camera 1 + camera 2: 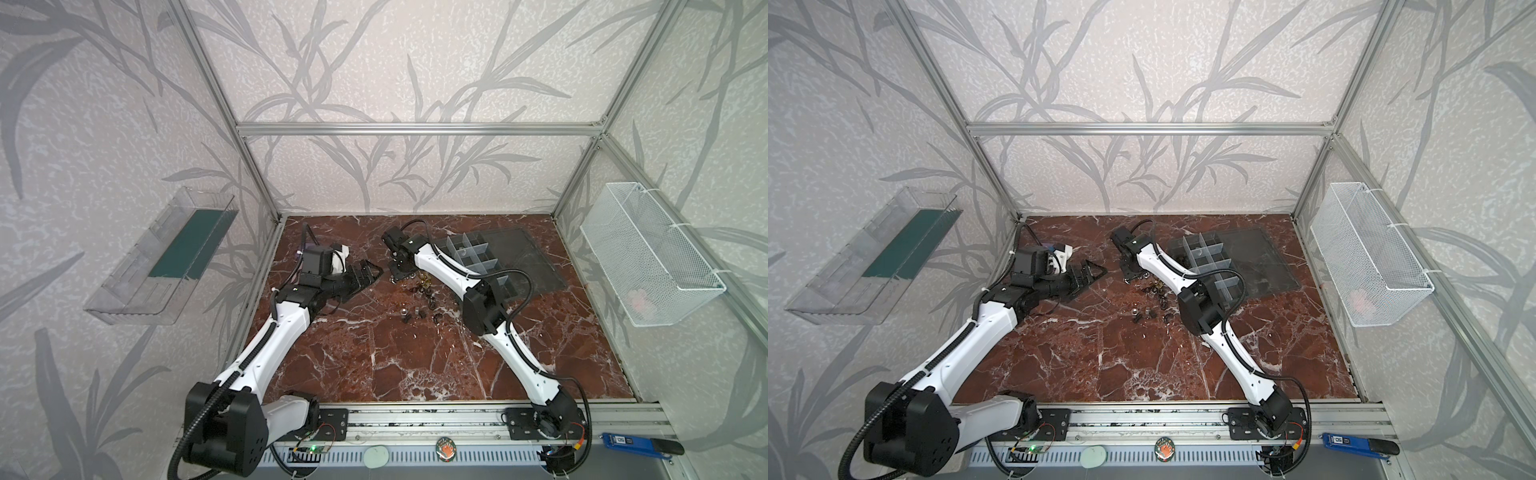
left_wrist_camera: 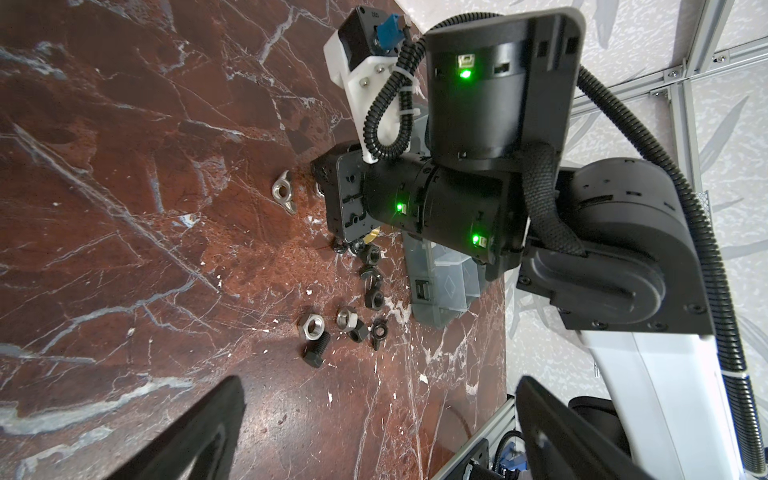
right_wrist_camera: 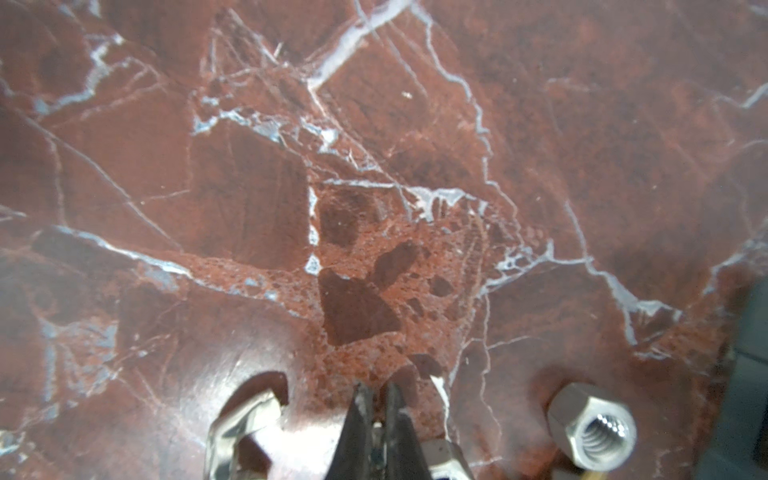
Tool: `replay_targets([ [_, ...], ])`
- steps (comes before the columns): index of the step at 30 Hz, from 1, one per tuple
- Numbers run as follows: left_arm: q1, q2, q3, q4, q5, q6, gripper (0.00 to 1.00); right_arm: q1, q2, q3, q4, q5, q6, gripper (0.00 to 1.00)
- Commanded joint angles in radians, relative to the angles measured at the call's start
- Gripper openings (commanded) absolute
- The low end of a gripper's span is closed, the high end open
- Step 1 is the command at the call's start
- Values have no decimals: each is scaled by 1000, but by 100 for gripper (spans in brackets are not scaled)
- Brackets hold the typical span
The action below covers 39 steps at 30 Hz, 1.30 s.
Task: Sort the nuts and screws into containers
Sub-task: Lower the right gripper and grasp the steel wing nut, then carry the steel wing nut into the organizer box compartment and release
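While the right claw (image 3: 377, 395) sits down at the table (image 1: 415, 365) with tips shut between a wing nut (image 3: 241, 424) and a silver nut (image 3: 573, 415), catch unclear, the left claw (image 1: 368, 272) hangs open aside, out of its way. Loose nuts (image 2: 311, 326) and screws (image 2: 316, 351) lie near the divided box (image 1: 471, 249); the surface is red veined marble, and the walls (image 1: 415, 83) are leaf-papered and metal-framed.

Soft, even light fills both top views, whose frame rails (image 1: 415, 129) bow near the edges; in the right wrist view, white glare washes the marble table (image 3: 307, 436) beside a blurred wing nut (image 3: 241, 419); shadows are faint.
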Motion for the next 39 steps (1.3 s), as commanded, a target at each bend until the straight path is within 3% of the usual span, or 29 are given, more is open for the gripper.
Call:
replay_targets([
  [1,4,-25,11,-14,0,11,99,-7,-10,26,-14,-15,4,0],
  [13,-3,6,53,7,2,12,99,-60,-146,21,-35,-87,18,0],
  [19,-48,81,121,39,-4,6,99,-107,-198,21,-55,-107,15,0],
  [30,-221,283,358,29,-73,55,99,-279,-236,8,-76,-126,-3,0],
  [39,-252,372,445,18,-76,60,99,-417,-193,14,-60,-133,1,0],
])
